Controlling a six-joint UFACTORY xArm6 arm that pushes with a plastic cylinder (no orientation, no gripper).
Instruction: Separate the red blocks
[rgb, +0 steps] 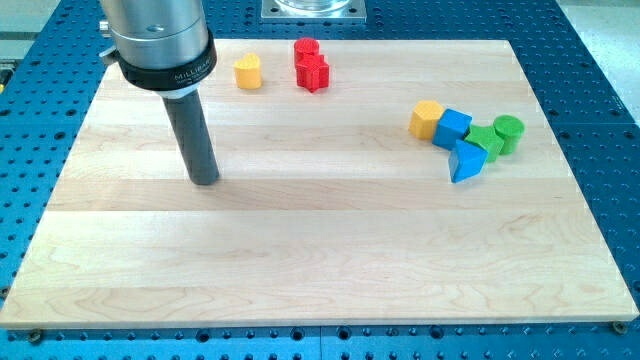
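Wooden surface (320, 270). My tip (205, 181) stands in for a claw: a bare rod, grasping nothing, touching no block. Toward the view's top right of it: yellow block (248, 72), then two red blocks (311, 65) touching each other. Far toward the view's right: cluster of orange (425, 119), blue (452, 127), blue (466, 161), green (486, 141) and green cylinder (509, 132) blocks.

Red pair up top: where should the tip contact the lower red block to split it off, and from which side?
No grip here, only a push. The two red blocks touch: upper red block, lower red block. Put my tip, now well down-left of them, on the lower one's left face, near the seam, and push toward the view's right, away from the yellow block.
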